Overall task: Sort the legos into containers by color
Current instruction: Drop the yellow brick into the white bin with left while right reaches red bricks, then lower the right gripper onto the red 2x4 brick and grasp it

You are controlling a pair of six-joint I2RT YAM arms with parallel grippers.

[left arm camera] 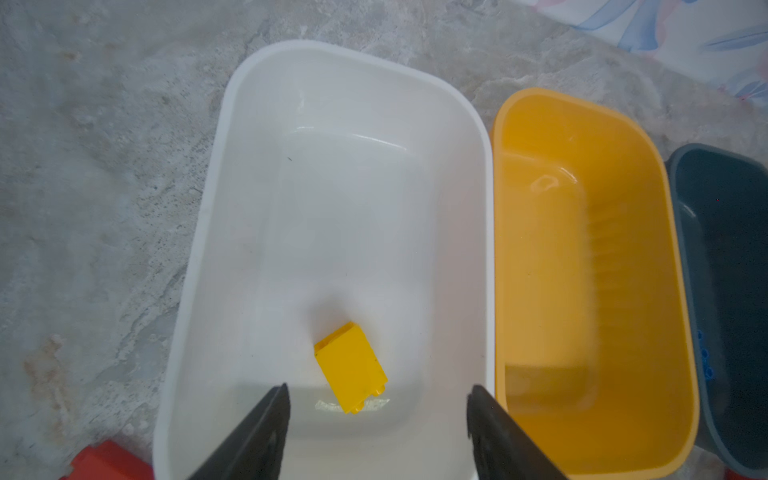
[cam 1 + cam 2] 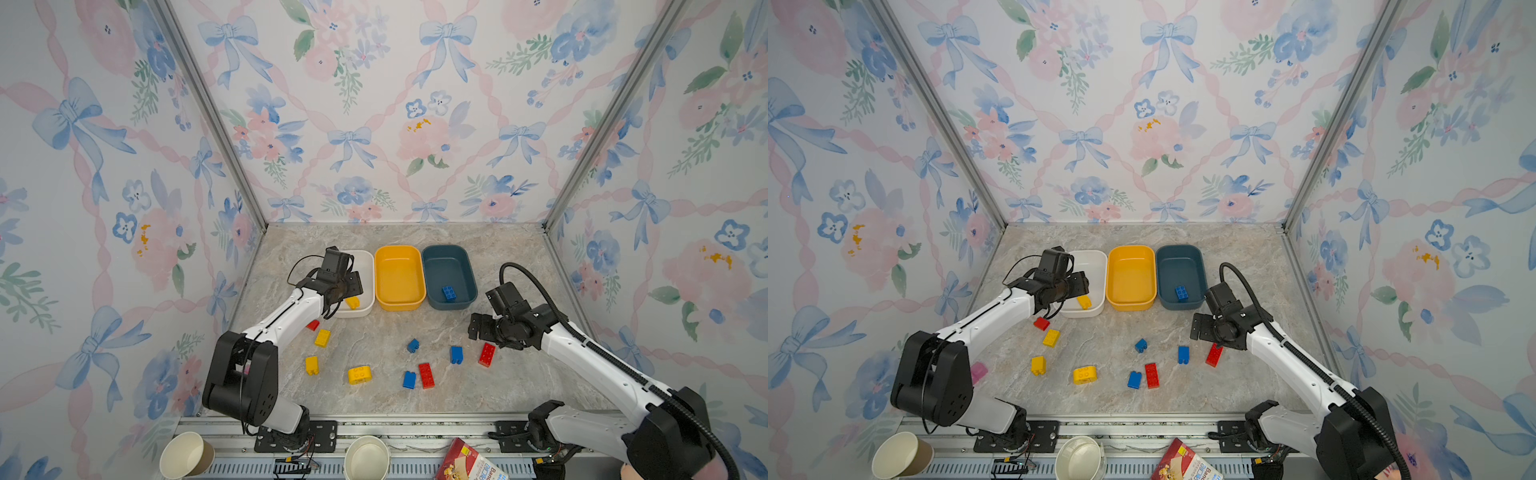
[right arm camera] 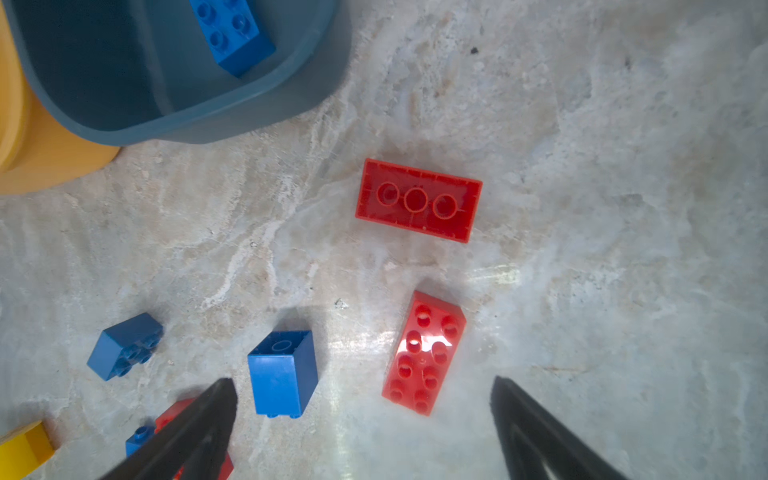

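Left wrist view: the left gripper [image 1: 379, 388] has its jaws apart with nothing between them. Just past its tips a yellow brick [image 1: 351, 368] lies loose on the floor of the white tub [image 1: 249, 187], at the end nearest the arm. Beside that tub sits the orange tub [image 1: 540, 249], and the teal tub [image 1: 727, 249] is on its other side, so the three form a close row.

The right gripper [image 3: 361, 380] hangs over the table [image 2: 415, 241] with its jaws spread wide, holding nothing. Under it a red brick [image 3: 424, 353] lies studs up. An upturned red brick [image 3: 417, 199] lies just beyond, hollow side showing, and a tipped blue brick [image 3: 282, 372] is near one finger. A studded blue brick [image 2: 449, 293] rests inside the teal tub.

In both top views more bricks lie scattered in front of the tubs. Loose yellow bricks [image 2: 322, 337] are toward the left arm, and loose blue bricks [image 2: 456, 354] are near the middle with another long red brick [image 2: 426, 375].

At the near edge stand paper cups [image 2: 185, 455] and a red-and-white box [image 2: 473, 463]. Its print starts "Ban"; the rest cannot be read.
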